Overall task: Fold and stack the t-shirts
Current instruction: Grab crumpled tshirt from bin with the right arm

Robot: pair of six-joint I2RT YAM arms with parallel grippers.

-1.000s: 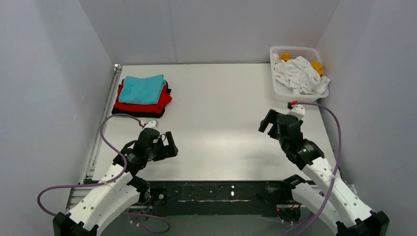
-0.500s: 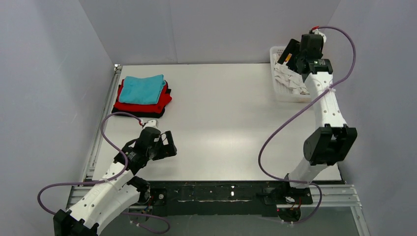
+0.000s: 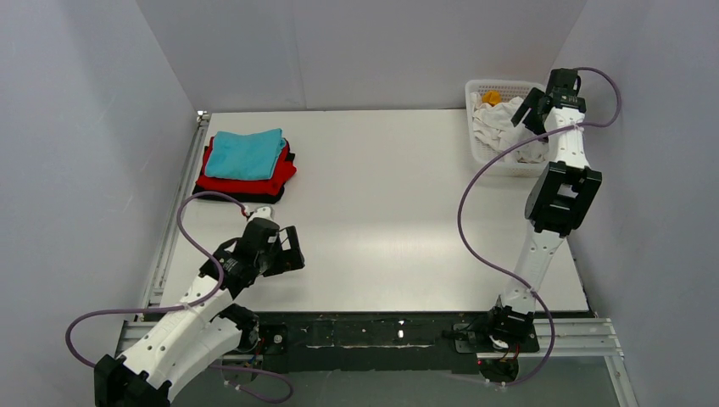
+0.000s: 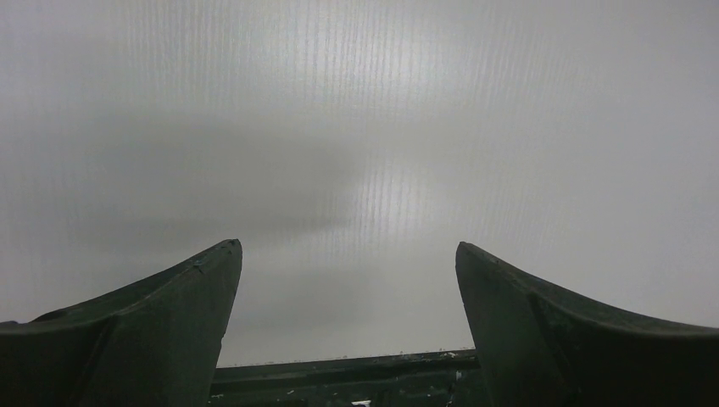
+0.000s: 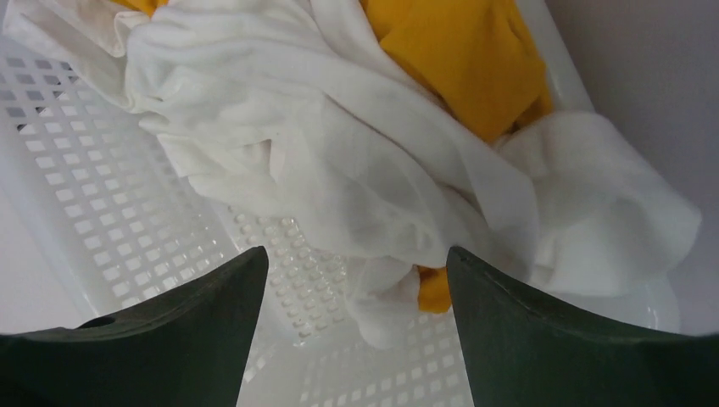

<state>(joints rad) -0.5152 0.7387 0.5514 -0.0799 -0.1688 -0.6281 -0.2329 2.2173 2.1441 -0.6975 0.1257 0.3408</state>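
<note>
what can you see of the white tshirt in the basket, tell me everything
The white t-shirt is soft, thin-looking cloth, crumpled and unfolded in a heap inside the white lattice basket at the far right corner of the table. Its folds lie over an orange-yellow tee, and one lobe spreads toward the basket's right rim. The right gripper hovers open just above it; no contact shows.

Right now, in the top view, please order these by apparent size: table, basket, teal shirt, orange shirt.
1. table
2. basket, partly hidden
3. teal shirt
4. orange shirt, of which only a small patch shows
</note>
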